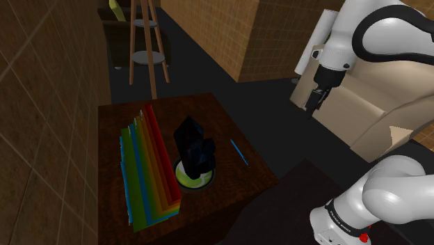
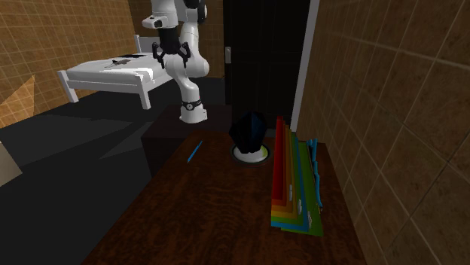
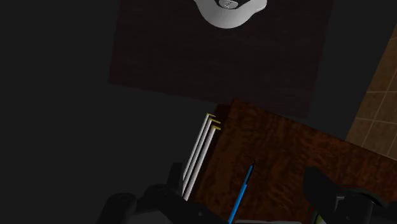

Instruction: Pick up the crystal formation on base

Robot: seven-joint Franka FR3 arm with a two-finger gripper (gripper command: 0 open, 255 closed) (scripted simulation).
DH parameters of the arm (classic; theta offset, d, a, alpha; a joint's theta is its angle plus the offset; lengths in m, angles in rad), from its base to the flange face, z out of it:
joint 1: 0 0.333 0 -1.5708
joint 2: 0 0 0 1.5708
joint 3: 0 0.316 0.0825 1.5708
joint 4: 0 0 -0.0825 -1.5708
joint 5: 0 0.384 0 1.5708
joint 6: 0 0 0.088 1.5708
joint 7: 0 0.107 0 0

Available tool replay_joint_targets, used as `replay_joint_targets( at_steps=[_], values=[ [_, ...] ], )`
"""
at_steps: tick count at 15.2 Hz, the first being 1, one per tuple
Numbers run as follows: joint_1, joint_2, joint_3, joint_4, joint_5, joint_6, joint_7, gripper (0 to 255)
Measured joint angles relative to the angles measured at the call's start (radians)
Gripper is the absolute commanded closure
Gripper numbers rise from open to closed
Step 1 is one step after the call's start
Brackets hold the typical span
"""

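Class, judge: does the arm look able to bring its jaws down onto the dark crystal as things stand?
Likely yes. The crystal stands uncovered on the table, coloured folders close beside it, a blue pen farther off; the open jaws hang high, off to one side.

Behind the dark crystal [image 1: 193,147], part of its pale round base [image 1: 195,183]

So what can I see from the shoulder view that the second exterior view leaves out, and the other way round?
Shoulder view: a wooden tiered stand beyond the table. Second exterior view: a white bed by the arm. Both: the dark crystal on its pale round base, the blue pen, the rainbow folders, the table and the arm.
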Motion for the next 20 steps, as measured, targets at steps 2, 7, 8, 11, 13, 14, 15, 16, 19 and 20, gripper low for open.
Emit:
replay_joint_targets(
  at_steps=[2,7,8,11,13,14,15,16,19,20],
  values=[
    [0.003,0.008,0.004,-0.003,0.01,0.007,0.008,0],
    [0.028,0.108,0.045,-0.015,0.107,0.083,0.081,0],
    [0.036,0.133,0.057,-0.015,0.13,0.102,0.1,0],
    [0.058,0.211,0.087,0.004,0.197,0.146,0.149,0],
    [0.073,0.277,0.111,0.017,0.242,0.19,0.182,0],
    [0.08,0.294,0.118,0.018,0.263,0.202,0.194,0],
    [0.085,0.32,0.125,0.021,0.282,0.222,0.202,0],
    [0.093,0.349,0.135,0.028,0.303,0.241,0.216,0],
    [0.112,0.444,0.158,0.065,0.36,0.293,0.246,0],
    [0.119,0.473,0.166,0.071,0.38,0.313,0.254,0]
  ],
)
